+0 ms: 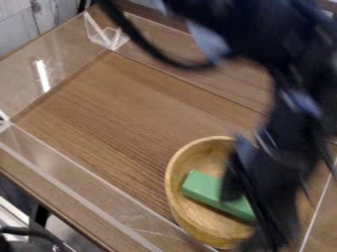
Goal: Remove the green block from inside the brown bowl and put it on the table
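The brown bowl sits on the table at the front right. The green block lies flat inside it, and only its left part shows. The arm is a dark, heavily blurred sweep from the top of the picture down to the bowl. My gripper hangs over the bowl's right half, pointing down, right above the block's covered end. Its dark fingers show as smeared streaks standing apart, so it is open. The blur hides whether they touch the block.
Clear plastic walls run along the table's edges, with a folded clear piece at the back left corner. The near wall passes just left of the bowl.
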